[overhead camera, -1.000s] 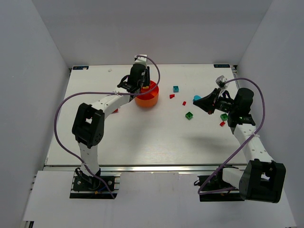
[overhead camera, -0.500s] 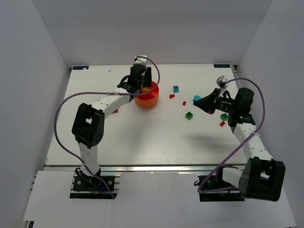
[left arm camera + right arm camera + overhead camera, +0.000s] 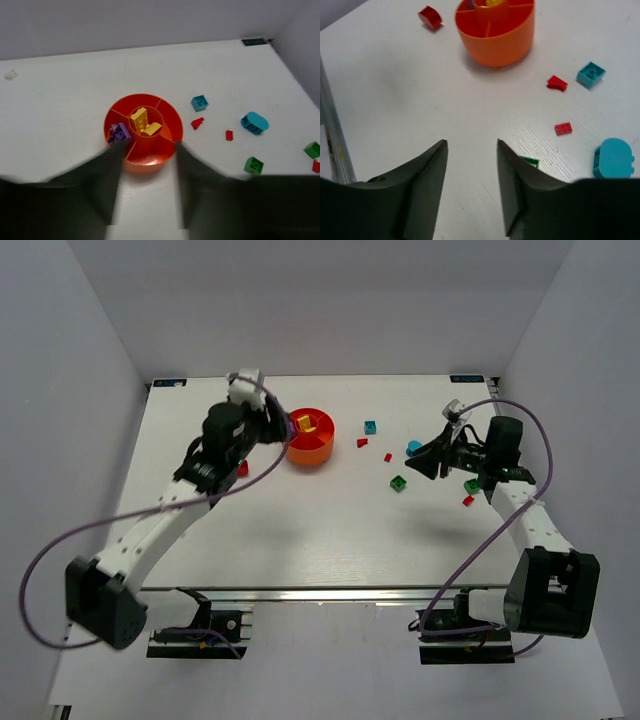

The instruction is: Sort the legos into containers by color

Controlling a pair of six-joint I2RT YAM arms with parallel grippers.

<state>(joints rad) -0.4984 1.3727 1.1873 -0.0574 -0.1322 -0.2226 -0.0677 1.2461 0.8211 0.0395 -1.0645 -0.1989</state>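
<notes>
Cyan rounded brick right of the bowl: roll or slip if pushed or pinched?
Likely stiff and light: the cyan rounded brick looks like small moulded plastic. It seems to sit flat on the table, so a push should slide it, not roll it. Its curved ends could squirt out of a pinch; the straighter long sides look safer.

Legos in bowl, loose legos rightward

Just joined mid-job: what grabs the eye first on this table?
The orange-red divided bowl at the far middle of the table stands out, yellow bricks in its hub and purple bricks in one wedge. Right of it lie loose bricks: a rounded cyan brick, a green brick, red pieces, with the open right tool near them.
</notes>
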